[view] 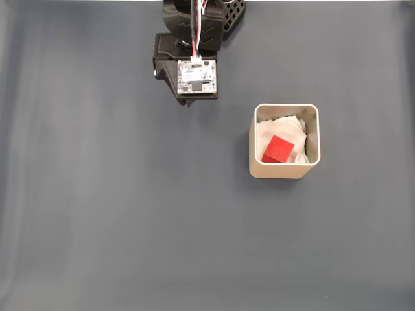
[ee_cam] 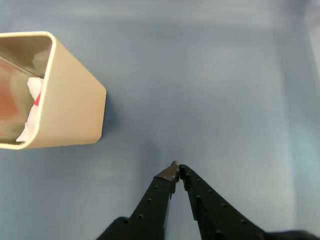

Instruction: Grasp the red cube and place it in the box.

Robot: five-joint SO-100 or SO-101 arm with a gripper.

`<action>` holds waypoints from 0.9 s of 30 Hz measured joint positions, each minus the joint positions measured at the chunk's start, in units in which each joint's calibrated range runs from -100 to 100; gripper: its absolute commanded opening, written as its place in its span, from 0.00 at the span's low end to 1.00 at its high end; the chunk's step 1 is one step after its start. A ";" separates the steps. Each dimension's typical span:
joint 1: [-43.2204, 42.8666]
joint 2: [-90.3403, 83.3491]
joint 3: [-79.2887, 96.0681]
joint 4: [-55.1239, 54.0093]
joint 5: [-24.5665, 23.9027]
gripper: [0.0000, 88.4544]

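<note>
The red cube (view: 279, 149) lies inside the beige box (view: 284, 170), resting on white crumpled paper, in the fixed view. In the wrist view the box (ee_cam: 70, 107) stands at the left edge, with a sliver of red (ee_cam: 36, 100) showing against the paper inside. My gripper (ee_cam: 177, 167) comes up from the bottom of the wrist view, its black fingers closed tip to tip with nothing between them, well to the right of the box. In the fixed view the arm (view: 194, 65) is folded back at the top centre, up and left of the box.
A plain grey-blue table surface (view: 130, 214) spreads around the box on all sides. The arm's black base (view: 227, 13) sits at the top edge of the fixed view.
</note>
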 measured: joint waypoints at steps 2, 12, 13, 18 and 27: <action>-0.30 -2.50 2.28 0.81 0.24 0.00; -1.50 -13.46 11.93 5.04 -0.63 0.00; -1.50 -14.62 12.84 5.44 -0.44 0.00; -2.18 -19.08 17.58 6.17 -0.83 0.00; -5.19 -24.52 22.04 7.64 -2.25 0.00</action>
